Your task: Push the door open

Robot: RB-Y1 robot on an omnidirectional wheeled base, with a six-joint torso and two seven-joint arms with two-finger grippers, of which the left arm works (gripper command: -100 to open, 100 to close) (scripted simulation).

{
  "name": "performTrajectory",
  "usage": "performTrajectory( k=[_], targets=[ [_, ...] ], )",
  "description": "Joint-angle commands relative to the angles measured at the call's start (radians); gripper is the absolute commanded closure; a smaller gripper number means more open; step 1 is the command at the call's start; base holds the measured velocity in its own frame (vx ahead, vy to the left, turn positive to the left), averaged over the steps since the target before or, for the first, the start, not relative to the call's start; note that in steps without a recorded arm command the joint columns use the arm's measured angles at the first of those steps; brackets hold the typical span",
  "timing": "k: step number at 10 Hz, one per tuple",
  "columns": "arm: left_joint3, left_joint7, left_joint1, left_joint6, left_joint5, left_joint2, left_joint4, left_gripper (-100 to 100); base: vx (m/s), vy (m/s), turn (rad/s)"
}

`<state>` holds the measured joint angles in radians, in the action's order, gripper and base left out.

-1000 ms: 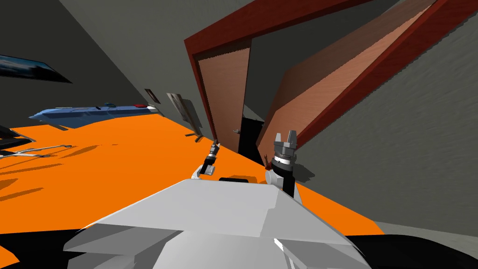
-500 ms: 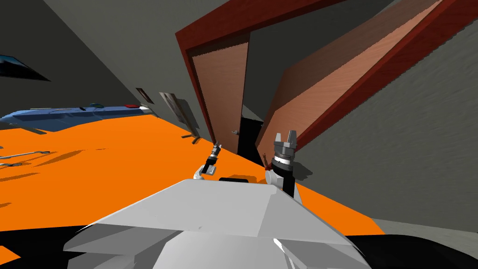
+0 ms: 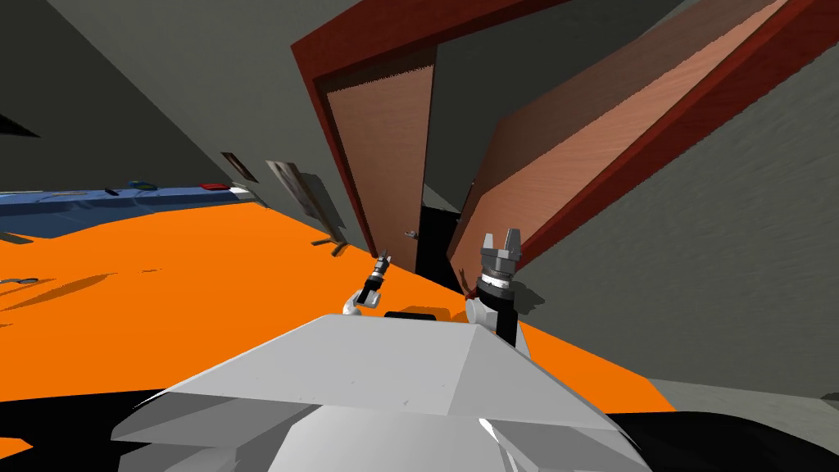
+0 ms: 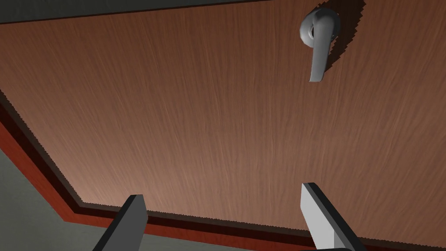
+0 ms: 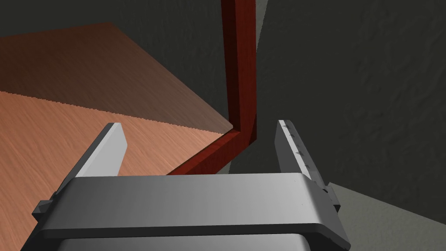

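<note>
Facing a dark red door frame (image 3: 318, 94) in a grey wall (image 3: 188, 74), I stand on a bright orange floor (image 3: 205, 270). The brown wood-grain door (image 3: 381, 156) sits at the frame's left side, its small grey lever handle (image 3: 410, 234) low near its free edge. Beside that edge a gap shows grey wall and, at the foot, a black area (image 3: 434, 238). A second brown wood-grain panel (image 3: 590, 139) slants across the right of the opening. My left hand (image 3: 382, 264) points at the upper part of the door, above the handle, still some way off it. In the left wrist view its fingers (image 4: 130, 218) stand apart, aimed at the bare wood, with the handle beyond them towards one side; the tips do not touch the door. My right hand (image 3: 501, 244) is raised by the lower edge of the second panel, fingers (image 5: 111, 144) spread and holding nothing, with the frame's corner between them in the right wrist view.
</note>
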<state>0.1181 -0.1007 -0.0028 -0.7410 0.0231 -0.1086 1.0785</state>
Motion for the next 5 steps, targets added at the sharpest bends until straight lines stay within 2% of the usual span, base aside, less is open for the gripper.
performTrajectory(
  k=[1,5],
  targets=[
    [0.006,-0.001,-0.014,-0.004,0.0,0.001,-0.034,-100,0.091,0.011,-0.068],
    [0.019,-0.004,-0.053,-0.02,0.0,0.003,-0.128,-100,0.097,0.02,-0.055]
  ],
)
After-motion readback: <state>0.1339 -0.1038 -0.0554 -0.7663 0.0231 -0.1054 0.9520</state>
